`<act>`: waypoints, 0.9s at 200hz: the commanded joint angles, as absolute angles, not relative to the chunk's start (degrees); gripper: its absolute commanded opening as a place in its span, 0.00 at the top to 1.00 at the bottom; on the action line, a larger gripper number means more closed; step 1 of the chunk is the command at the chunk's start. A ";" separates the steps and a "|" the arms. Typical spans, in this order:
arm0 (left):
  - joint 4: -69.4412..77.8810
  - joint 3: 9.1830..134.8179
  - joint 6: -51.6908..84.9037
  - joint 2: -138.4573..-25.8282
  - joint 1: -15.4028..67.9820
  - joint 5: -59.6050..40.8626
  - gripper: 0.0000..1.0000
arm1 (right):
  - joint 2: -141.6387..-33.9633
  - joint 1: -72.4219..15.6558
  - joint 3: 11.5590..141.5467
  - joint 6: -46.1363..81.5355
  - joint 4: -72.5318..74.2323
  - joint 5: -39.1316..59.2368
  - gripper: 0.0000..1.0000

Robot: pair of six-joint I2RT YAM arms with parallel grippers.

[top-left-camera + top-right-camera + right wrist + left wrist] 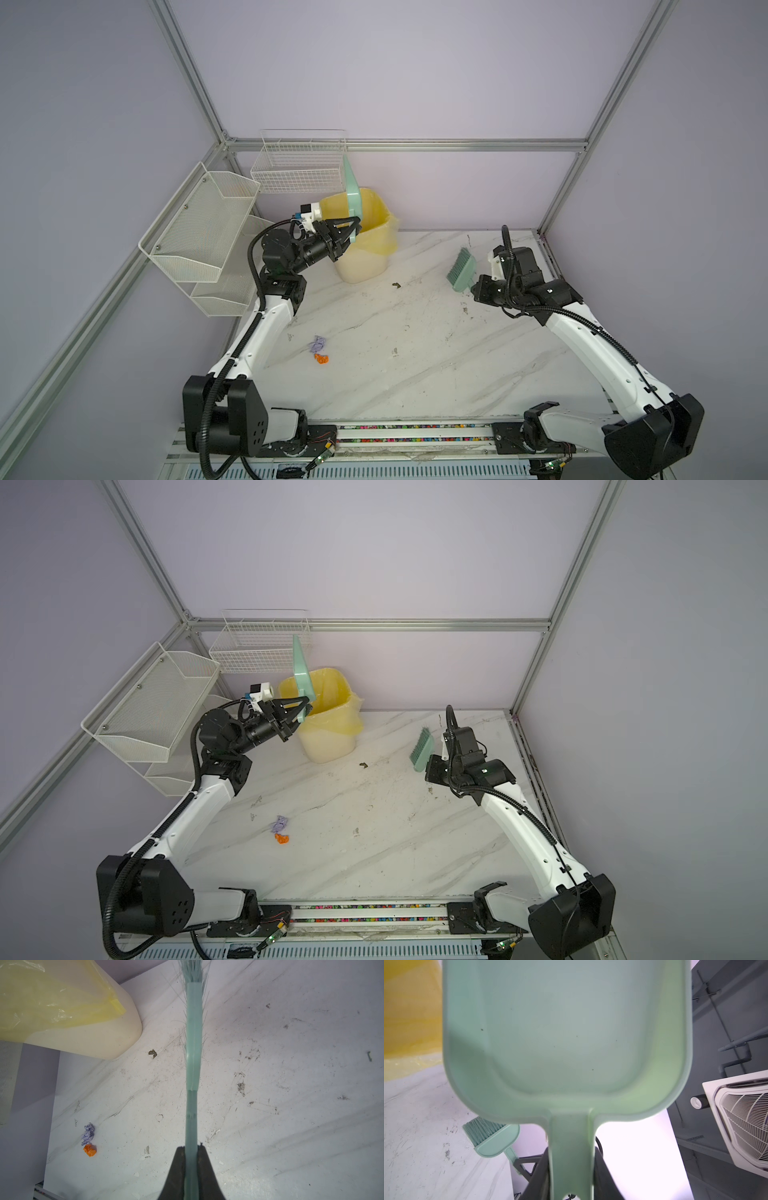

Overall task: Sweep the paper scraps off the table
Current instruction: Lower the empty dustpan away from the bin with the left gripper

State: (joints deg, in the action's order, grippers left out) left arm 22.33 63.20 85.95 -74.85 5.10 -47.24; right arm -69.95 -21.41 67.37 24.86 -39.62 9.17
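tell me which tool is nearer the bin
Left. The left tool, holding the dustpan, is at the rim of the bin; the right tool, holding the brush, is away across the table.

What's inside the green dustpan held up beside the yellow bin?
Only a few dark specks; no paper in the dustpan. Its far lip lies outside the wrist view.

A white marble-patterned desk (436, 365) is veined in grey and marked by dark smudges. A cream bin (361, 268) lined with a yellow bag (376, 232) is stood near its far left corner. A lavender paper scrap (318, 343) is found just beside an orange paper scrap (321, 358) on the left half. A dark greenish speck (396, 284) is seen near the bin.
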 commanded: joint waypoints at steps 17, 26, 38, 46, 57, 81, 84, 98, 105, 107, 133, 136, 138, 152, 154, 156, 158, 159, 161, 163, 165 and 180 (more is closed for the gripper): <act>-1.83 67.73 64.30 -68.29 7.58 -41.54 0.85 | -68.47 -21.22 67.79 25.83 -36.27 11.39 1.00; -6.81 68.15 60.59 -66.71 8.02 -39.61 0.85 | -68.41 -21.19 67.58 26.01 -35.44 11.60 1.00; -12.25 68.38 56.07 -64.49 8.72 -36.75 0.84 | -68.45 -21.21 67.43 26.44 -34.44 11.77 1.00; -15.44 68.38 53.74 -63.21 9.32 -35.08 0.84 | -68.59 -21.25 67.24 26.78 -33.77 11.86 1.00; -19.00 68.25 50.68 -61.88 9.99 -33.20 0.84 | -68.83 -21.27 67.06 27.07 -32.78 12.26 1.00; -25.39 66.89 45.44 -60.11 11.28 -29.74 0.84 | -68.94 -21.20 65.84 26.89 -30.42 13.29 1.00; -25.94 66.59 45.04 -59.93 11.35 -29.30 0.85 | -68.92 -21.19 65.57 26.89 -30.07 13.54 1.00; -28.47 64.81 43.44 -59.10 11.97 -26.96 0.85 | -68.83 -21.19 64.73 26.85 -29.08 14.20 1.00; -29.55 63.92 42.73 -58.74 12.40 -25.60 0.85 | -68.67 -21.19 64.19 26.73 -28.73 14.52 1.00; -29.80 63.71 42.48 -58.65 12.53 -25.17 0.85 | -68.58 -21.23 64.04 26.72 -28.67 14.57 1.00; -34.82 61.76 39.31 -58.71 14.01 -21.61 0.85 | -68.39 -21.19 62.54 28.24 -30.86 11.57 1.00; -35.25 61.59 39.09 -58.78 14.06 -21.20 0.85 | -68.38 -21.20 62.45 28.07 -31.05 11.60 1.00; -35.62 61.41 38.86 -58.79 14.06 -20.92 0.85 | -68.40 -21.19 62.28 28.00 -31.16 11.60 1.00; -36.88 60.12 38.01 -58.80 14.04 -19.55 0.85 | -68.07 -21.25 61.46 26.99 -30.80 12.21 1.00; -36.97 60.05 37.98 -58.86 14.01 -19.46 0.85 | -67.99 -21.20 61.24 26.98 -30.60 12.57 1.00; -36.99 59.82 37.91 -58.88 14.03 -19.30 0.85 | -67.84 -21.19 61.10 26.98 -30.41 12.81 1.00; -37.09 59.60 37.84 -58.89 14.01 -19.22 0.85 | -67.74 -21.18 60.98 26.98 -30.19 13.00 1.00; -37.13 59.55 37.82 -58.89 13.99 -19.19 0.85 | -67.71 -21.18 60.90 26.98 -30.08 13.22 1.00; -37.10 59.38 37.73 -58.95 14.02 -19.17 0.85 | -67.68 -21.23 60.75 26.98 -29.89 13.50 1.00; -37.14 59.21 37.76 -59.03 14.01 -19.12 0.85 | -67.57 -21.26 60.61 26.98 -29.71 13.83 1.00; -37.17 59.03 37.72 -59.06 14.05 -19.02 0.85 | -67.47 -21.20 60.46 27.05 -29.60 14.05 1.00; -37.44 57.79 37.95 -59.32 14.04 -18.55 0.85 | -67.19 -21.26 60.08 27.58 -29.35 14.85 1.00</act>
State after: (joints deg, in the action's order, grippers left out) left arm -35.75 60.97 40.82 -59.55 13.91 -21.28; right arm -69.23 -21.41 60.51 26.98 -31.38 13.37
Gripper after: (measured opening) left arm 0.248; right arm 0.112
